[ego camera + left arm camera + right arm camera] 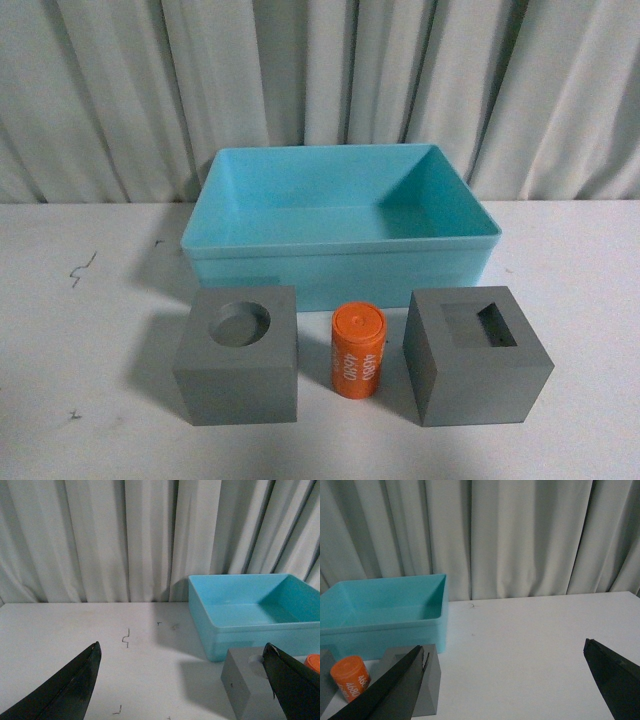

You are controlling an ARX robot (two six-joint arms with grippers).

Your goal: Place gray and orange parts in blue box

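Nothing is sitting in the blue box (340,270) yet, so I'm reading this as zero out of three done and the whole job is waiting. The box is sitting empty toward the far edge of the desk (90,330), roughly centred, right in front of the curtain (320,80). All three parts are standing in a row on the near side of it. The gray cube with the round recess (238,360) is sitting toward the desk's left edge, and the gray cube with the square recess (475,360) is sitting toward the right edge, turned a little. The orange cylinder (358,352) marked 4680 is standing upright between them, apart from both. The row is sitting close to the box's near wall, though nothing seems to be touching it. The left fingers (75,685) are hanging spread wide with nothing between them, and the round-recess cube is showing just past one of them. The right fingers (395,690) are spread wide and empty too, with the square-recess cube partly hiding behind one finger and the cylinder just beside it. Neither arm is showing in the front view. So three pick-and-drops are remaining, and with those low walls and that wide opening the dropping part is looking like the easy bit.
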